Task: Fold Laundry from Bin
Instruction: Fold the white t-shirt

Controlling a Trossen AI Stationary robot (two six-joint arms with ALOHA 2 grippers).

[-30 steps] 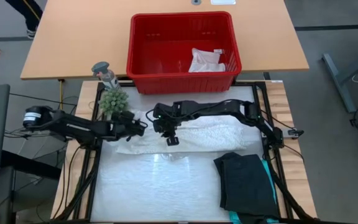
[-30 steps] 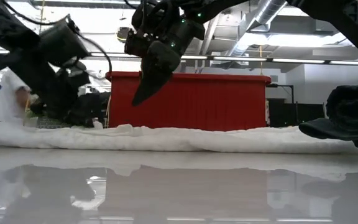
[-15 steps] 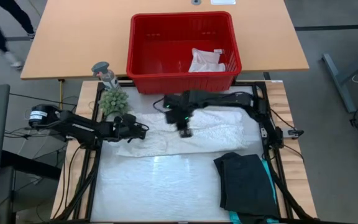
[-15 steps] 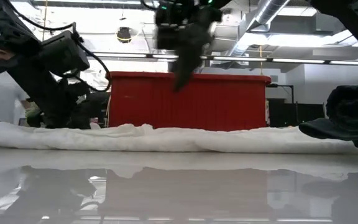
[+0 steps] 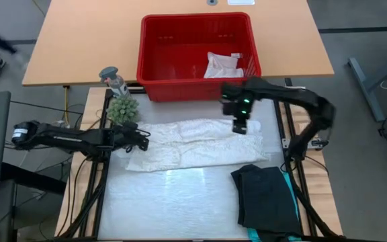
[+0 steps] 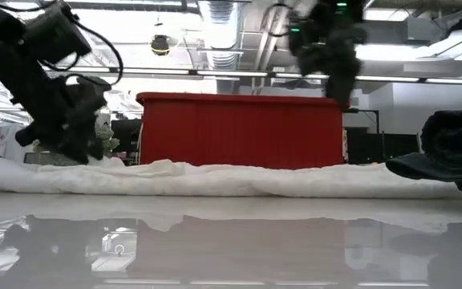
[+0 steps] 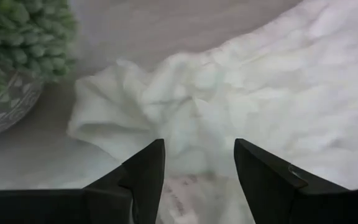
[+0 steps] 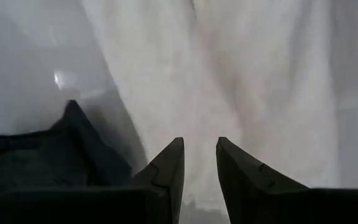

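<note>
While one black garment [image 5: 267,198] already lies folded at about five o'clock on the white surface [image 5: 173,208], with a strip of teal garment [image 5: 289,190] showing along its outer edge, the job looks roughly half done — two pieces dealt with, two to go. The large white lacy top [image 5: 200,142] is spread across the middle of the surface, running from nine o'clock toward three o'clock, flattened but rumpled at its nine o'clock end and not yet folded. A small white cloth [image 5: 223,65] waits inside the red bin [image 5: 197,84] at twelve o'clock, tucked in the bin's corner toward two o'clock.

The left hand [image 5: 140,139] sits low at the top's nine o'clock end, its fingers parted and empty, with the bunched edge of the fabric just ahead of them in the left wrist view. The right hand [image 5: 240,126] hovers above the top's edge toward two o'clock, just in front of the bin; its fingers stand slightly apart with nothing between them — released, not grasping.

A small potted plant [image 5: 121,107] and a grey-topped spray bottle stand near ten o'clock, beside the bin and clear of the cloth.

By my reading, what remains is folding the lacy top, then fetching and folding the small cloth.
</note>
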